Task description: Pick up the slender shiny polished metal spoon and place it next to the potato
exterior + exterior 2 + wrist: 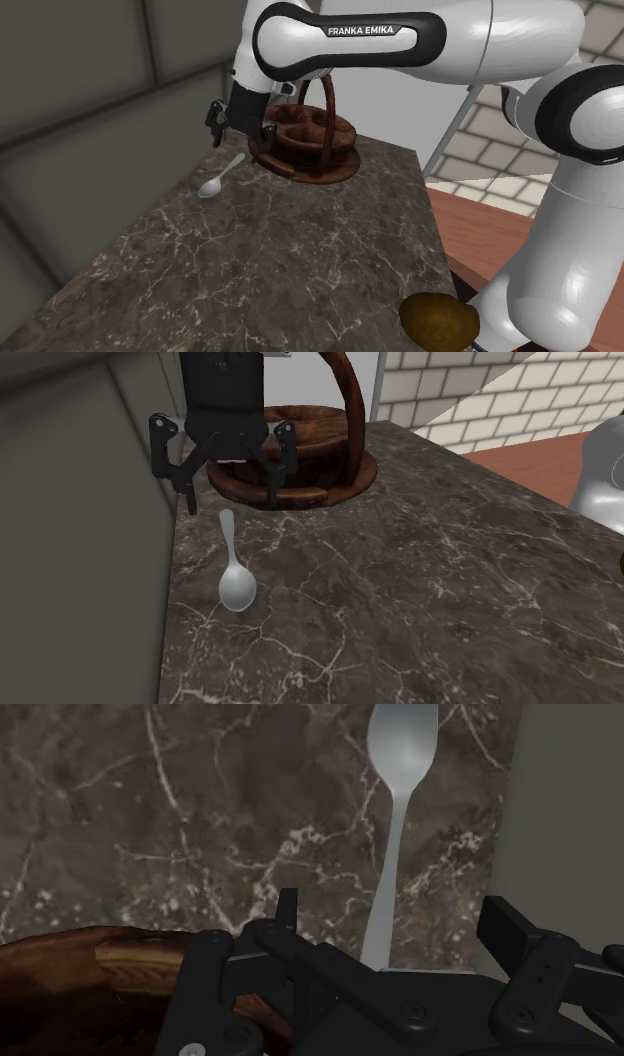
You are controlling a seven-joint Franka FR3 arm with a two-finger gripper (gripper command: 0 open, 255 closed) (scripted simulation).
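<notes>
Potato [438, 322] rests at the marble counter's [280, 270] near right edge. Well apart, at the far left, the silver spoon [218, 180] lies flat, its handle end between the released gripper's [232, 492] spread fingers, unclasped. Just right stands a wooden basket [318, 140].

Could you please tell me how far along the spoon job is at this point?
Done: nothing yet; the spoon lies flat on the counter. In hand: the gripper hovers over its handle, fingers open. Left: grasp, lift, and set it beside the potato.
</notes>
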